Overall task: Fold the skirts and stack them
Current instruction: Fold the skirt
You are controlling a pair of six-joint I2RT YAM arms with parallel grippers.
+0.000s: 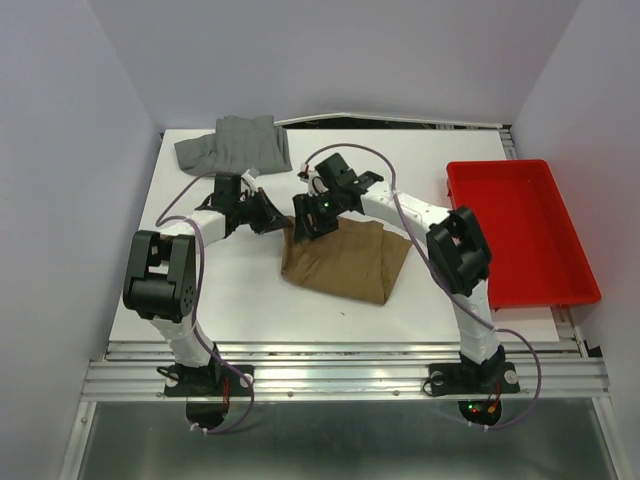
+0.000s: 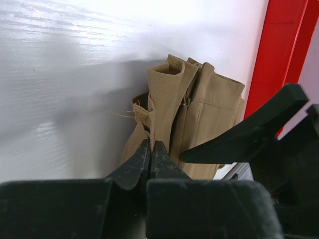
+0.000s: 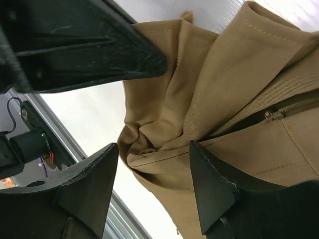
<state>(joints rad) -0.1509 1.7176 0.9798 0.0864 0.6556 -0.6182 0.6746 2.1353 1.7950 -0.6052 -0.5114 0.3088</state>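
Skirts, two of them, lie on one white table (image 1: 230, 290). The grey skirt (image 1: 235, 145) is soft and folded flat at the far edge, left of centre. The tan skirt (image 1: 350, 265) lies in the middle of the table as a rough four-sided shape of woven cloth with stitched seams, a thick waistband and a zip (image 3: 271, 114).

One red tray (image 1: 520, 230), a shiny rectangle with a raised rim, sits on the right, apart from both skirts.

Two black and white arms reach to the far left corner of the tan skirt. The left pincer (image 2: 151, 149) is closed tight, its tips pinching the frayed edge of the waistband. The right pincer (image 3: 149, 149) stands fairly wide, with a bunched fold of tan cloth between its two dark fingers (image 3: 209, 184).
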